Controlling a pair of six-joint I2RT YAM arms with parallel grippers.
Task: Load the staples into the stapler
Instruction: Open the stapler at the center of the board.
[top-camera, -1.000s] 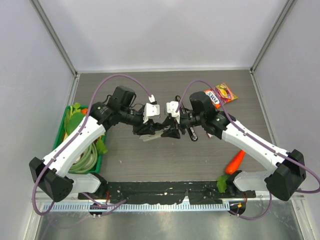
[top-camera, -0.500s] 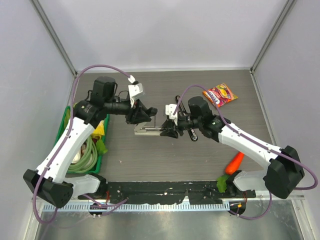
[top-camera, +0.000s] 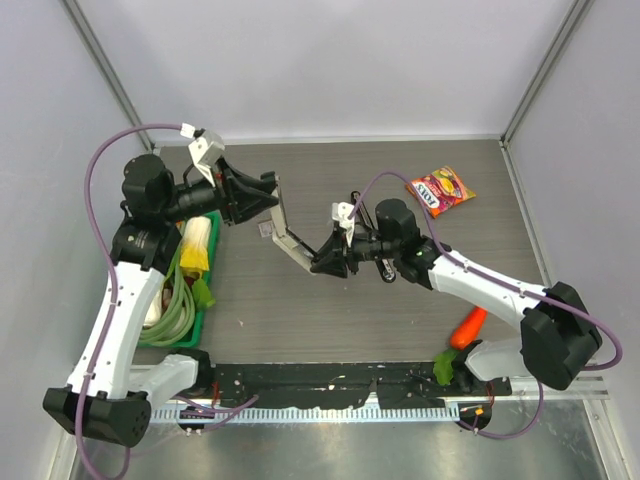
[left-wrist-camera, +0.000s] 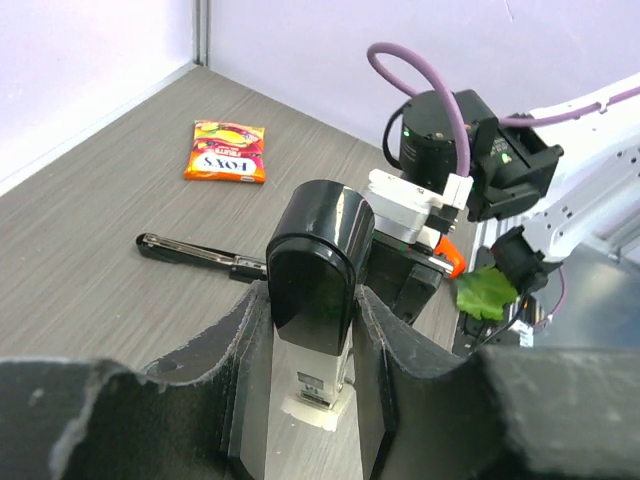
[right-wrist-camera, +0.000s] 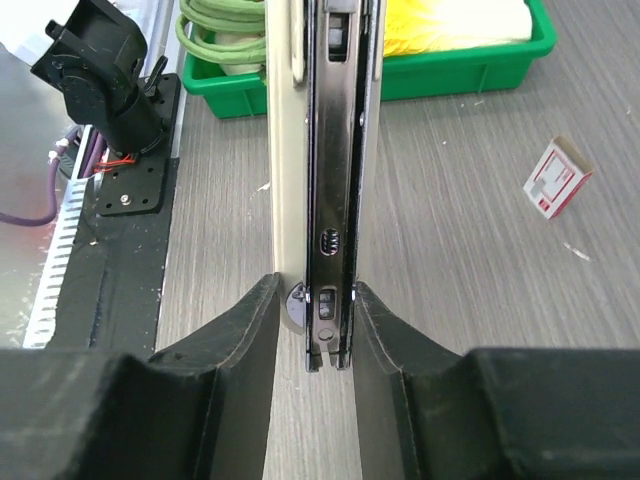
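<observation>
My left gripper (left-wrist-camera: 308, 310) is clenched on the black top of the opened stapler (top-camera: 295, 248). My right gripper (right-wrist-camera: 314, 300) grasps its metal rail. The staples box (right-wrist-camera: 557, 179) lies on the desk (right-wrist-camera: 450, 300) nearby.

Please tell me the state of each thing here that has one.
stapler: swung open, held between both claws.
left claw: shut on the stapler's black top.
right claw: shut on the stapler's metal rail.
staples: box lying on the table, untouched.
snack packet: lying flat.

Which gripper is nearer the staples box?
Right. The left gripper is high above the staples box; the right gripper is lower down, to its near right.
</observation>
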